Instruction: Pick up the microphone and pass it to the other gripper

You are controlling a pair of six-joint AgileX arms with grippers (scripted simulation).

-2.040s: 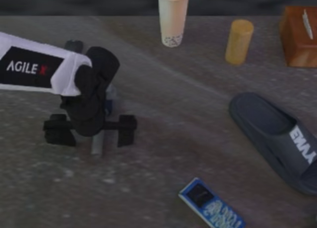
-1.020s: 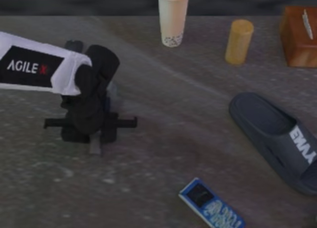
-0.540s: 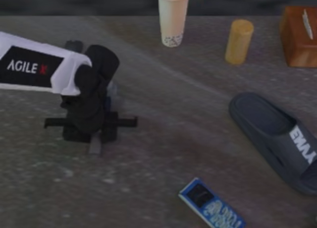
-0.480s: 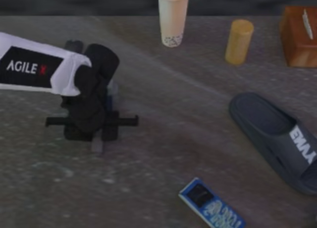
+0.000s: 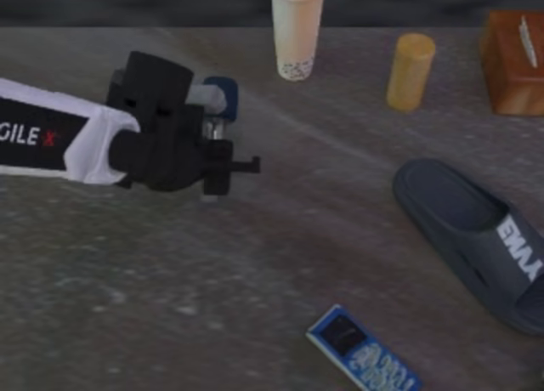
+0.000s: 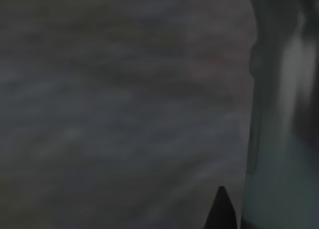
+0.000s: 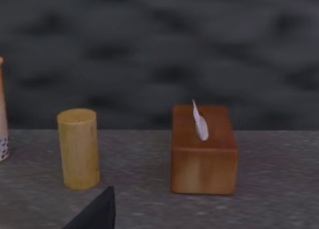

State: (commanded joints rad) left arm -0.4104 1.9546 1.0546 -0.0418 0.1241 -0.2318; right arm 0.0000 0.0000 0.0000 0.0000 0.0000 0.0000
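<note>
You have bare table through the middle. Right of it the slipper and phone block you. Along the far edge stand the cup, yellow cylinder and tissue box.

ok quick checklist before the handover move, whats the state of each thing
1. Left claw shut on the microphone: ok.
2. Microphone off the table: seems so, cannot tell for sure.
3. Grip firm: cannot tell; left wrist view shows only the handle close up.
4. Right claw ready to receive: cannot tell, not in view.
5. Path toward the table's right clear: cup and yellow cylinder stand well aside, but the slipper lies there: not ok.
</note>
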